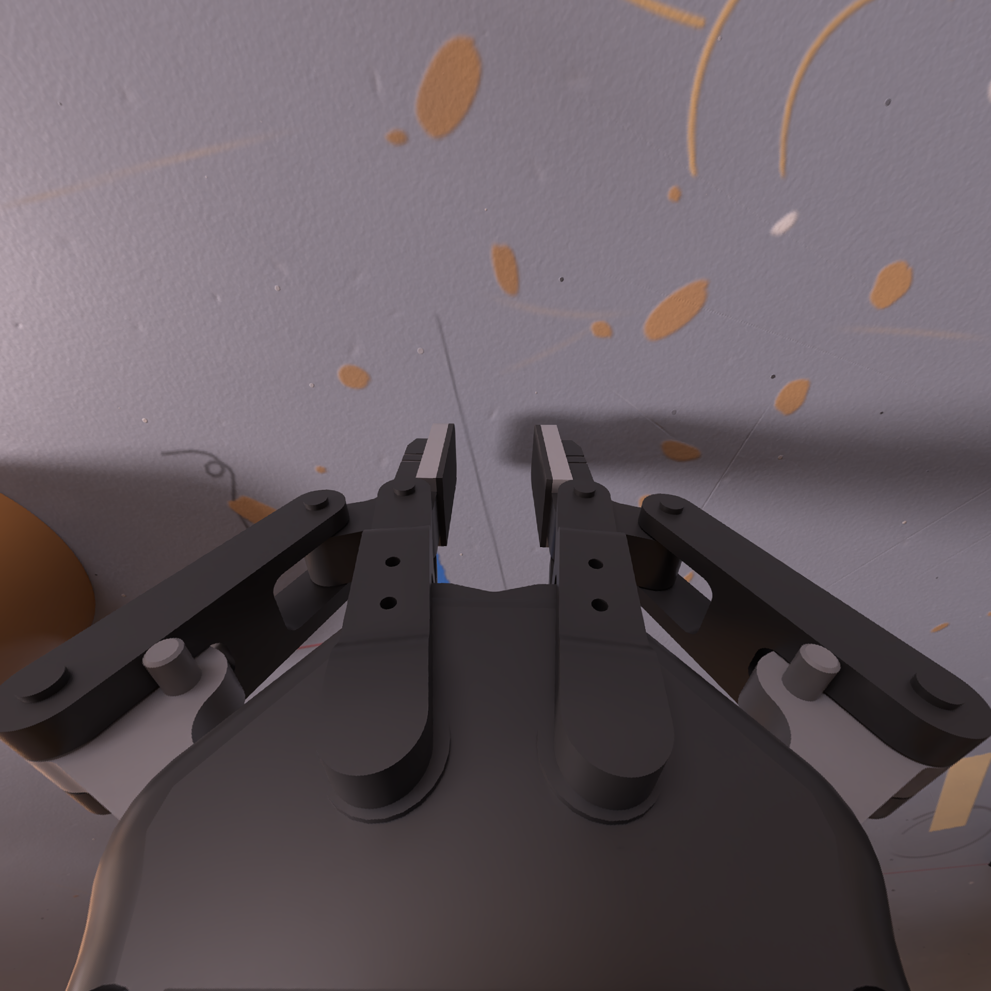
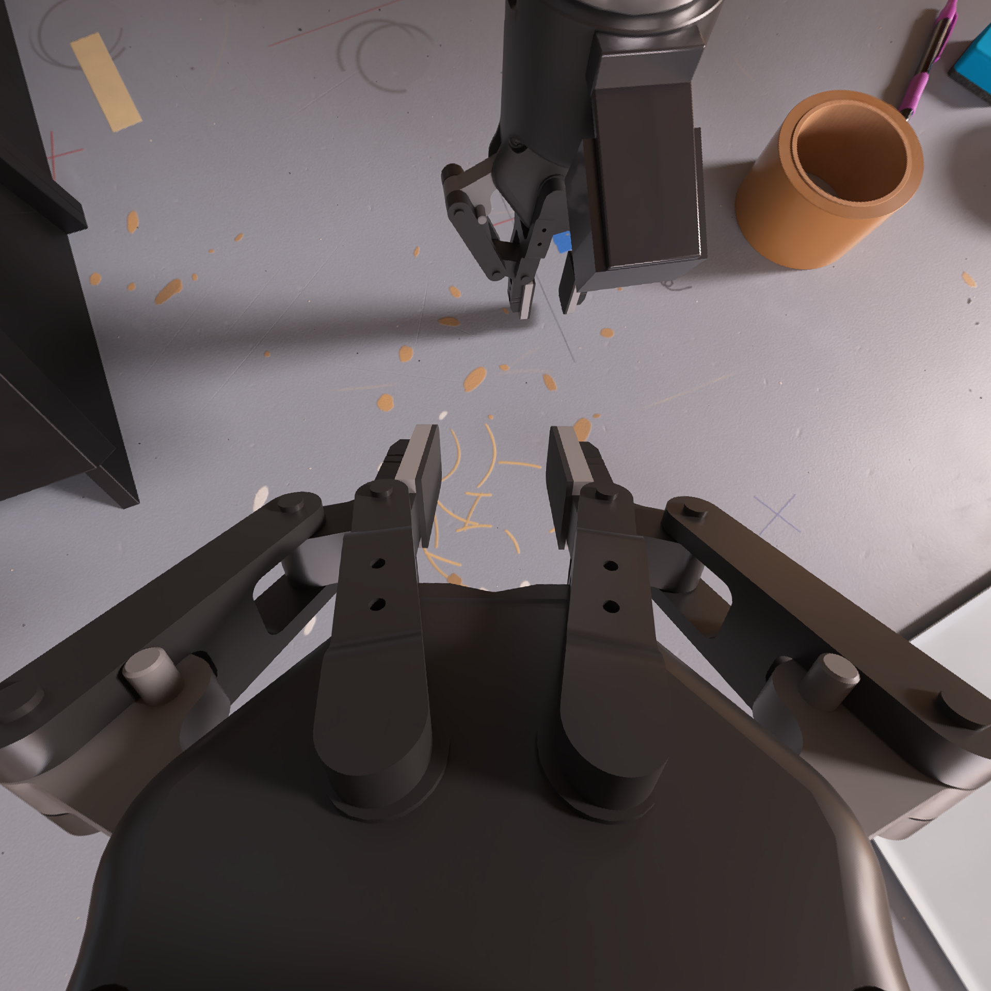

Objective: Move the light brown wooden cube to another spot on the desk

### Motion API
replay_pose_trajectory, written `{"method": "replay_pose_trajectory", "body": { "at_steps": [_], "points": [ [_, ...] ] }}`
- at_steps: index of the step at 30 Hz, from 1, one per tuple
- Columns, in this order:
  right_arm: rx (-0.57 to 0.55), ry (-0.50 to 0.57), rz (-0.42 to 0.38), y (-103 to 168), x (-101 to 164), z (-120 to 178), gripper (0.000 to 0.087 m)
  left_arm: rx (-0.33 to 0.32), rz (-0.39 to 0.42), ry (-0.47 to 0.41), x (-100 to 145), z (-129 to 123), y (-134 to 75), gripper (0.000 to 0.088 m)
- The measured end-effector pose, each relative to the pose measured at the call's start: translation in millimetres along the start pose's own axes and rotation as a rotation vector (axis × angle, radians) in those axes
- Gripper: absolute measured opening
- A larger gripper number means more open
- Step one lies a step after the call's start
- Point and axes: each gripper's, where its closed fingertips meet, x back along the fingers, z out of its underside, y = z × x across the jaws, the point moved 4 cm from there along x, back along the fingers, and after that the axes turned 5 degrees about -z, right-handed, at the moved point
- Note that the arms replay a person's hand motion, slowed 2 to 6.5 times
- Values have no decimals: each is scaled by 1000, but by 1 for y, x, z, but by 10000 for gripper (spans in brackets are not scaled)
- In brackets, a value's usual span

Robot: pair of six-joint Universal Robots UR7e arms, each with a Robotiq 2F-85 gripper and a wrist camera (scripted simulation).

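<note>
No light brown wooden cube shows in either view. My left gripper (image 1: 493, 434) is open and empty, its fingertips close above the grey desk (image 1: 214, 268) with orange paint spots. In the right wrist view it (image 2: 544, 303) hangs from its arm at the top centre, low over the desk (image 2: 751, 402). My right gripper (image 2: 493, 434) is open and empty, higher above the desk over some orange scribbles, with the left gripper ahead of it.
An orange-brown open cylinder (image 2: 828, 177) stands at the upper right, and its edge shows in the left wrist view (image 1: 37, 579). A pink pen (image 2: 927, 59) and a blue block (image 2: 976, 59) lie beyond it. A black box (image 2: 48, 332) stands at the left. A white panel (image 2: 954, 751) lies at the lower right.
</note>
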Motion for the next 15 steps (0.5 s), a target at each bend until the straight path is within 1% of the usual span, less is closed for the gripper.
{"method": "replay_pose_trajectory", "body": {
  "at_steps": [9, 15],
  "points": [
    [-6, -4, -8, 0, 1, 1, 360, 8, 20, -17, 0, -2, 1, 268],
    [-11, -9, -14, 1, 2, 2, 360, 23, 29, -40, 0, -2, 2, 353]
  ]
}}
